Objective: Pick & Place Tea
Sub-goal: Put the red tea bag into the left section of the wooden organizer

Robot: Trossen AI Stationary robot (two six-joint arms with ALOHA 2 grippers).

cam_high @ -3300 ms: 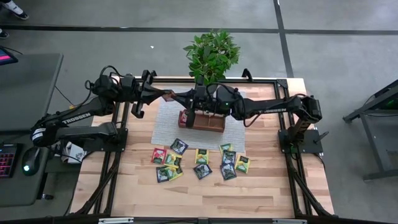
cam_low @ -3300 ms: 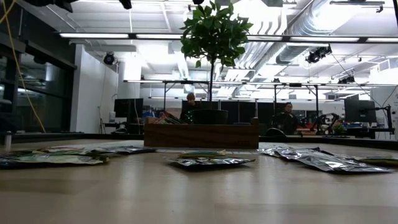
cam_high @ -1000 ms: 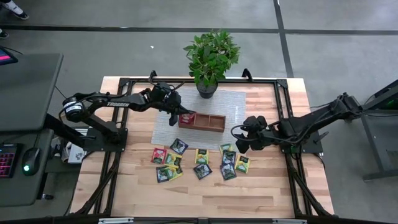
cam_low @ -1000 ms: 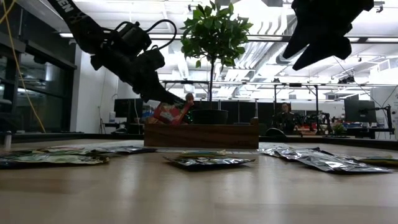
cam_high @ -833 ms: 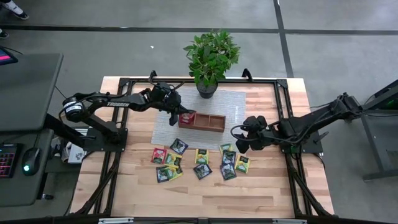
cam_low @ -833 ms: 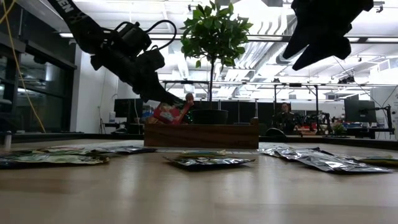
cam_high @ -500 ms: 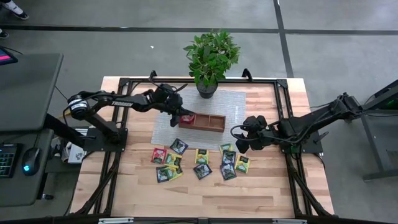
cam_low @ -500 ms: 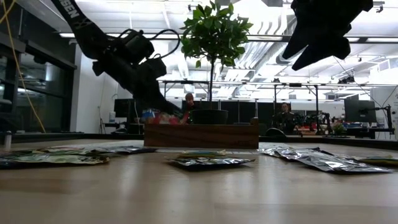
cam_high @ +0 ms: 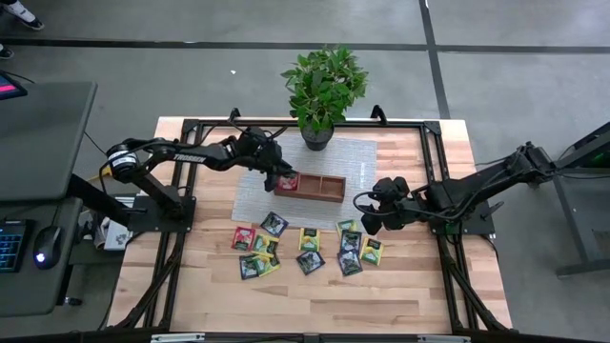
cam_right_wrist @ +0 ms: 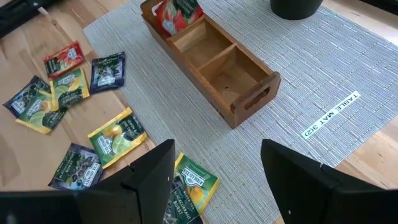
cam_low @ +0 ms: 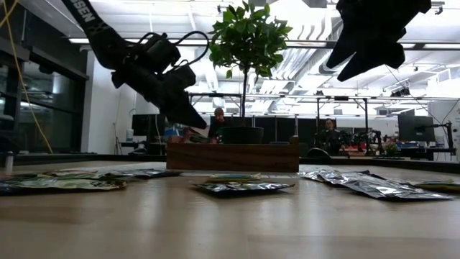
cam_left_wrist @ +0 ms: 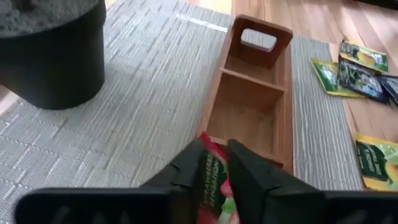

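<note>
A brown wooden three-compartment tray [cam_high: 315,187] stands on a grey woven mat [cam_high: 250,186]. My left gripper [cam_high: 283,177] hangs over the tray's left end compartment, with a red tea sachet [cam_left_wrist: 212,177] between its fingers. Several more tea sachets [cam_high: 305,250], red, yellow-green and dark, lie flat on the wood near the mat's front edge. My right gripper [cam_high: 368,217] waits open in the air to the tray's right, above the rightmost sachets, with nothing between its fingers [cam_right_wrist: 217,158]. My left gripper is letting go of the red sachet between its two fingers, which lie by its two flat faces [cam_left_wrist: 208,167]. The fingers slant down from the table's left. The sachet stands on edge in the tray's left compartment [cam_right_wrist: 175,14], its lower part hidden behind the tray wall in the low view.
A potted plant [cam_high: 322,84] in a dark pot [cam_left_wrist: 50,50] stands on the mat's far edge, just behind the tray. The tray's middle and right compartments [cam_right_wrist: 230,71] hold nothing. Black frame rails run along the table's edges. People sit far off in the room behind.
My left gripper has sunk a long way toward the tray's left compartment with the red sachet. In the low view the sachet stood above the tray's wall a second ago; now only its top edge shows over it. My right gripper has moved down and to the right, and opened wide.
</note>
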